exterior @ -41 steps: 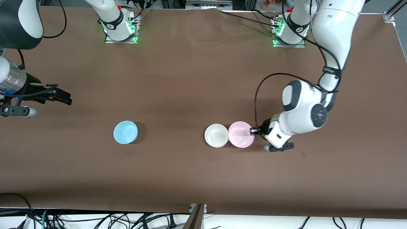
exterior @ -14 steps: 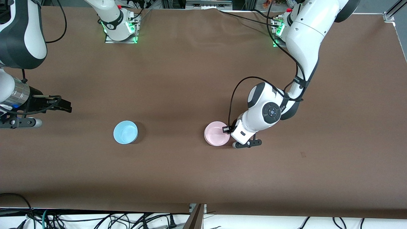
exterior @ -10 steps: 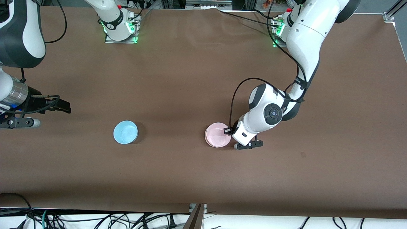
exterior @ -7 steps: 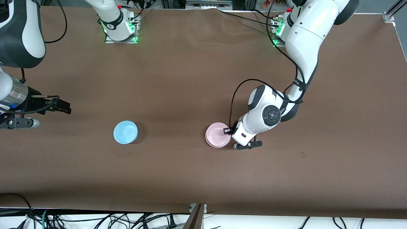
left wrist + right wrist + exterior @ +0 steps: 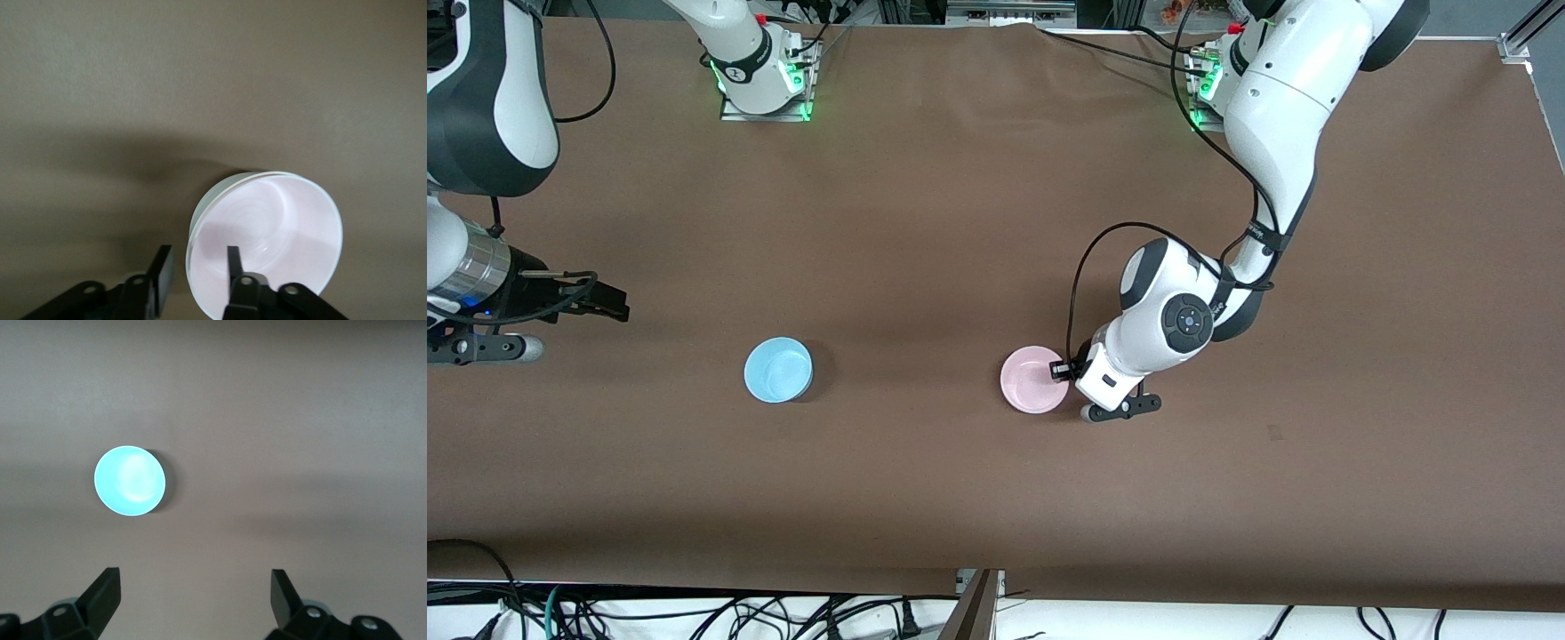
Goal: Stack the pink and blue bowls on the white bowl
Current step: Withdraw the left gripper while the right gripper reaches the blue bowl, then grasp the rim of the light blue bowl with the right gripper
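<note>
The pink bowl (image 5: 1034,380) sits nested in the white bowl (image 5: 215,200), whose rim shows beneath it. At its 3 o'clock the left gripper (image 5: 1062,370) straddles its rim, jaws slightly parted. The blue bowl (image 5: 778,370) lies at its 9 o'clock, well apart. The right gripper (image 5: 609,305) hovers at the table's right-arm end, jaws wide.

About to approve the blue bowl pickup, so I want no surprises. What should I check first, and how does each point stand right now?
1. Pink bowl nested in the white bowl: ok, a white rim shows beneath it.
2. Left gripper released: ok, fingers apart astride the pink rim.
3. Left gripper away from the stack: not ok.
4. Blue bowl upright, alone: ok.
5. Right gripper open: ok, waiting toward its end of the table.
</note>
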